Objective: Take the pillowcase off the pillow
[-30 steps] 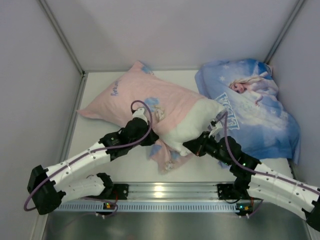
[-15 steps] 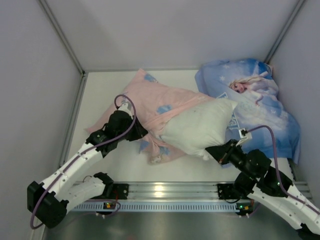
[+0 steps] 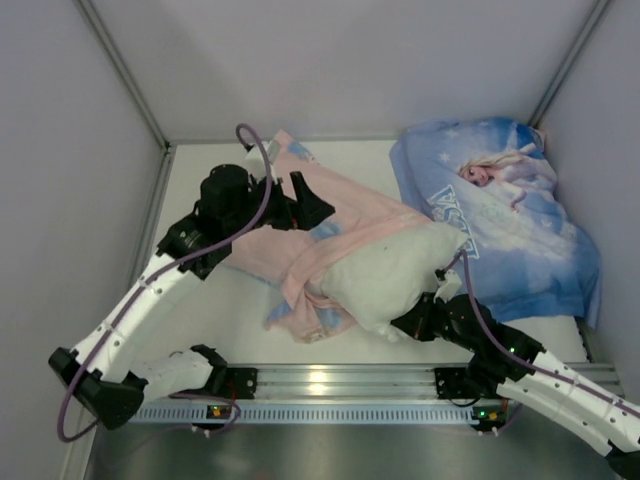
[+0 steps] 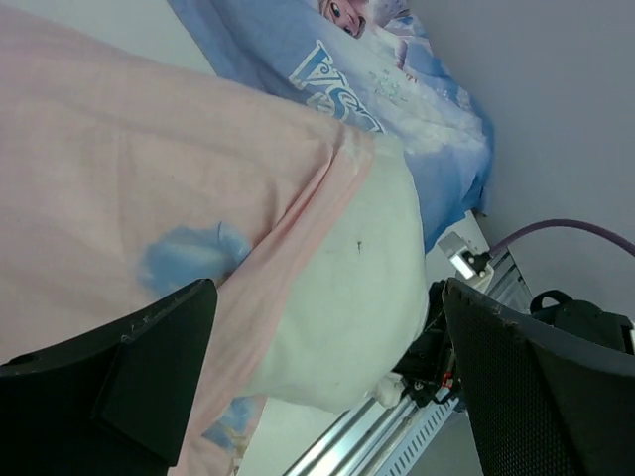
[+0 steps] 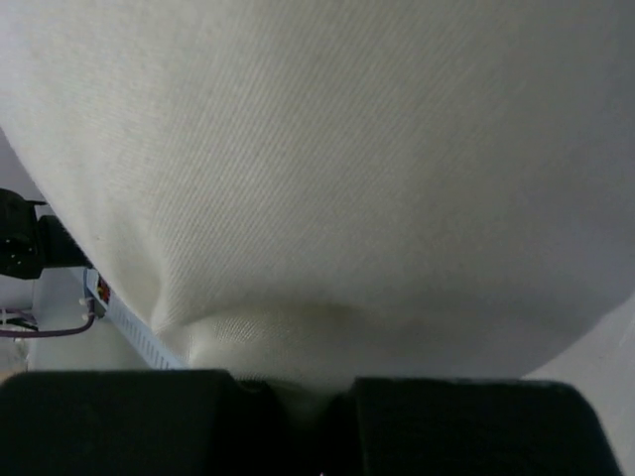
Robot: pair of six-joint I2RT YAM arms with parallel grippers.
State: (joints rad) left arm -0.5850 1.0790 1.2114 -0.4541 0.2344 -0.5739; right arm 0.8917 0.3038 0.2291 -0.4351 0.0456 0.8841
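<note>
Two white-and-black robot arms reach from the near edge of a white table (image 3: 215, 330) enclosed by grey walls. At the centre we see the plump, plain white rectangular pillow (image 3: 390, 275), lying slantwise with its near right half bare. The thin soft fabric pillowcase (image 3: 330, 215), pale pink face upward with patches of light blue print, covers the pillow's far left part. Its pink hem runs across the cushion's middle, and a crumpled fold spills onto the table at the pillow's near left. The left gripper (image 4: 327, 297) hangs above the pink cloth at the far left, its two black fingers (image 4: 149, 372) spread wide apart and grasping nothing. From its wrist camera we look down between them onto the hem where pink fabric meets white cushion. The right gripper (image 3: 403, 322) is at the pillow's near edge. Its wrist camera shows the jaws clenched together on a pinch of white pillow fabric, which fills nearly all of that view. At the far right, against the wall, lies a second cushion (image 3: 510, 225) dressed in blue cloth printed with the Elsa princess and lettering, just beside the white pillow's far right corner. A silver metal rail (image 3: 330, 380) runs along the table's near edge.
</note>
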